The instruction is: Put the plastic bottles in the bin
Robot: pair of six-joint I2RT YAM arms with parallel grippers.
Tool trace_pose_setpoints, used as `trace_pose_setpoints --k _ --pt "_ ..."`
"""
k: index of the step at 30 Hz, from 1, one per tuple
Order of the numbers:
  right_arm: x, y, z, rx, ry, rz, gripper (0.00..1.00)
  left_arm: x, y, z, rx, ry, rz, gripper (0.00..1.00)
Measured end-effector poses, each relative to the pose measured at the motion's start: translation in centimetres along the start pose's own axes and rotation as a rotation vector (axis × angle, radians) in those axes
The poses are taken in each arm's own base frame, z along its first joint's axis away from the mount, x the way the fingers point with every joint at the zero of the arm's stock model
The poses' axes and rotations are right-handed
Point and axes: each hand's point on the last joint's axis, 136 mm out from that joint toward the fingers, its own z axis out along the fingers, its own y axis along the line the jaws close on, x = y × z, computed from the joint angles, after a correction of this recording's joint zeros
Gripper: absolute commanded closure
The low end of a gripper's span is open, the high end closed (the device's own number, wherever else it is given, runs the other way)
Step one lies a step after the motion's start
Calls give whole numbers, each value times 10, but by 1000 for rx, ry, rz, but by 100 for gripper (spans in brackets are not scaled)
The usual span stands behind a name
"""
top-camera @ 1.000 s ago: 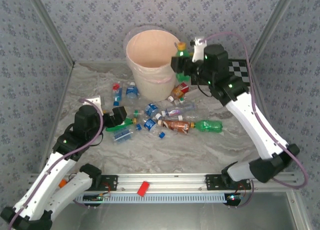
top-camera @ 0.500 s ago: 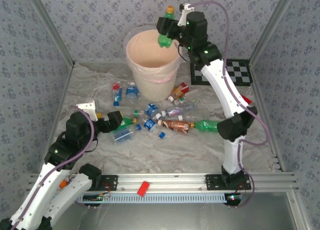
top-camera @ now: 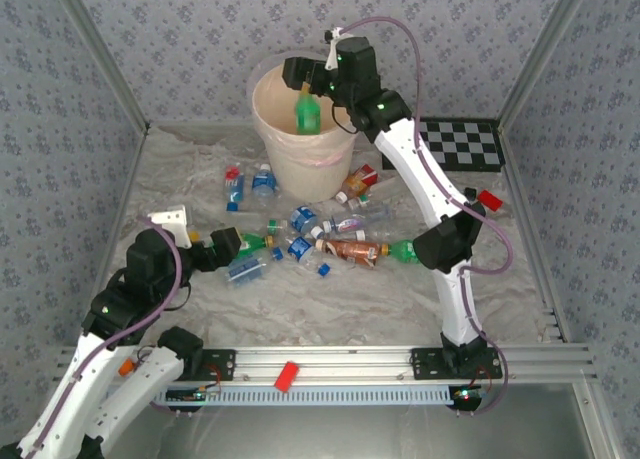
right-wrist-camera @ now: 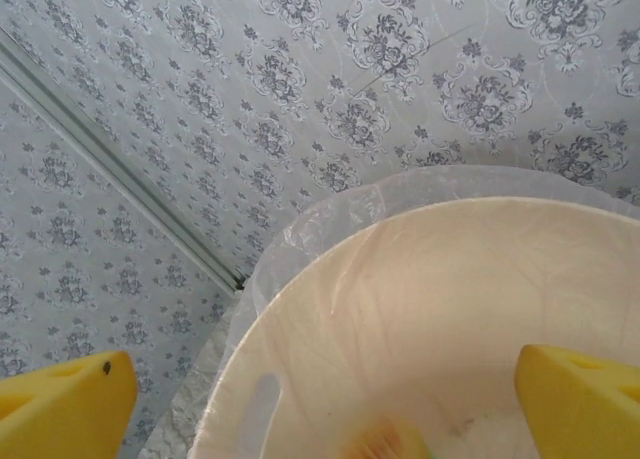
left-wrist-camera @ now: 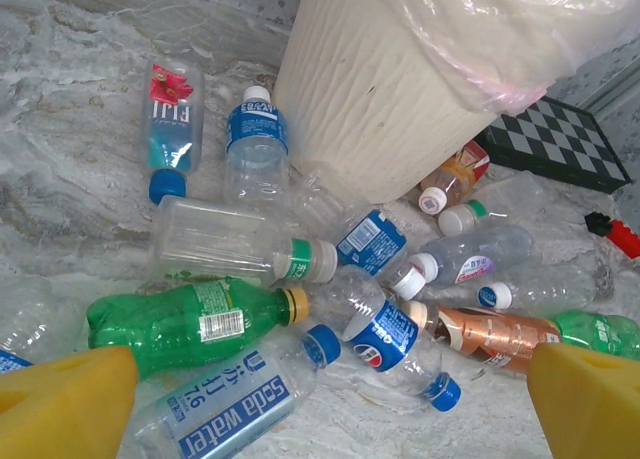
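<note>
The bin (top-camera: 300, 154) stands at the back of the table, its cream inside under my right wrist camera (right-wrist-camera: 450, 309). My right gripper (top-camera: 305, 76) hangs open over its mouth. A green bottle (top-camera: 307, 113) with an orange cap is just below it inside the bin, blurred in the right wrist view (right-wrist-camera: 385, 444). My left gripper (top-camera: 225, 247) is open (left-wrist-camera: 328, 394) above a green bottle (left-wrist-camera: 180, 324), a soda water bottle (left-wrist-camera: 215, 409) and a Pepsi bottle (left-wrist-camera: 395, 339). A brown bottle (top-camera: 350, 249) and another green one (top-camera: 415, 251) lie further right.
A checkerboard (top-camera: 455, 144) lies right of the bin, with a small red block (top-camera: 490, 199) near it. A red piece (top-camera: 286, 376) sits on the front rail. Patterned walls close in the table on three sides. Several more bottles lie against the bin's foot (left-wrist-camera: 255, 144).
My right arm swung left from beside the bin to above it with the green bottle, then opened; the bottle is dropping in. My left gripper drew back slightly toward the near left.
</note>
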Motion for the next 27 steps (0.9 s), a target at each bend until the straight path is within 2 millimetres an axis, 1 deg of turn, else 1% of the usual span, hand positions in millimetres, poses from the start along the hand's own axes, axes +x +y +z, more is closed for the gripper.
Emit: trace_pose_setpoints --k 4,8,11,15,19,21,24,27 --pt "2 -3 -6 21 11 -31 0 4 3 1 -14 17 1 0" --pt "7 -2 -25 37 35 -68 0 6 4 6 -26 37 -1 0" --pt "10 4 -49 34 46 -101 0 10 5 12 -42 60 -5 0" --pt "7 14 -86 15 35 -141 0 14 9 22 -74 91 -15 0" --pt "4 16 -126 5 12 -167 0 20 17 31 -125 117 -25 0" --pt "11 13 -145 7 14 -177 0 23 24 34 -159 123 -28 0" --pt "30 7 -171 9 30 -191 0 28 35 38 -216 120 -34 0" --pt "61 -1 -195 8 67 -206 0 32 47 41 -274 119 -37 0"
